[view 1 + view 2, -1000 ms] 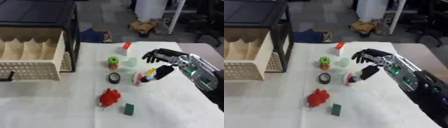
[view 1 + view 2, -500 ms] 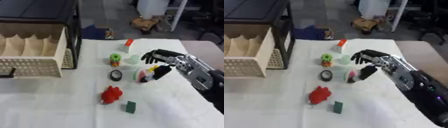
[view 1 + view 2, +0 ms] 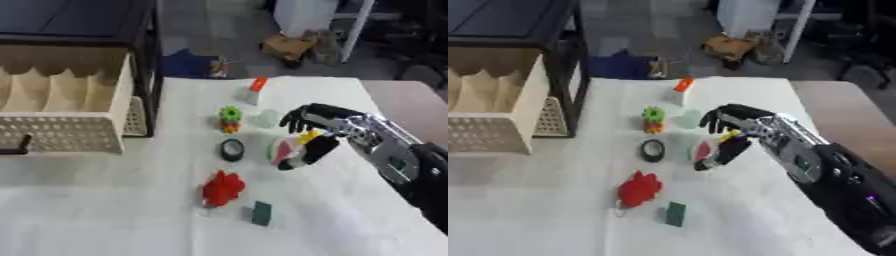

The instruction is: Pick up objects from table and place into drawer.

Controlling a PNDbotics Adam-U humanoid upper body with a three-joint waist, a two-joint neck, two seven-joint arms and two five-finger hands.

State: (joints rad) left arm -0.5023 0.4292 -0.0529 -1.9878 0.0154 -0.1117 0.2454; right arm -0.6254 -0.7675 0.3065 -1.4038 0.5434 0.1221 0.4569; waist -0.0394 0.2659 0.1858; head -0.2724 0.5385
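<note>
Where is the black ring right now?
The black ring lies mid-table, below the green-and-orange toy and above the red toy, left of the right robot hand.

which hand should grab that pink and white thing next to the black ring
Right. The right hand is already reaching for the pink and white object beside the black ring; the left hand shows in neither view.

Beside my black right hand (image 3: 317, 134) I see a pink-and-green thing (image 3: 282, 150), a yellow bit (image 3: 309, 136), a black ring (image 3: 232, 149); white surface (image 3: 131, 210).
</note>
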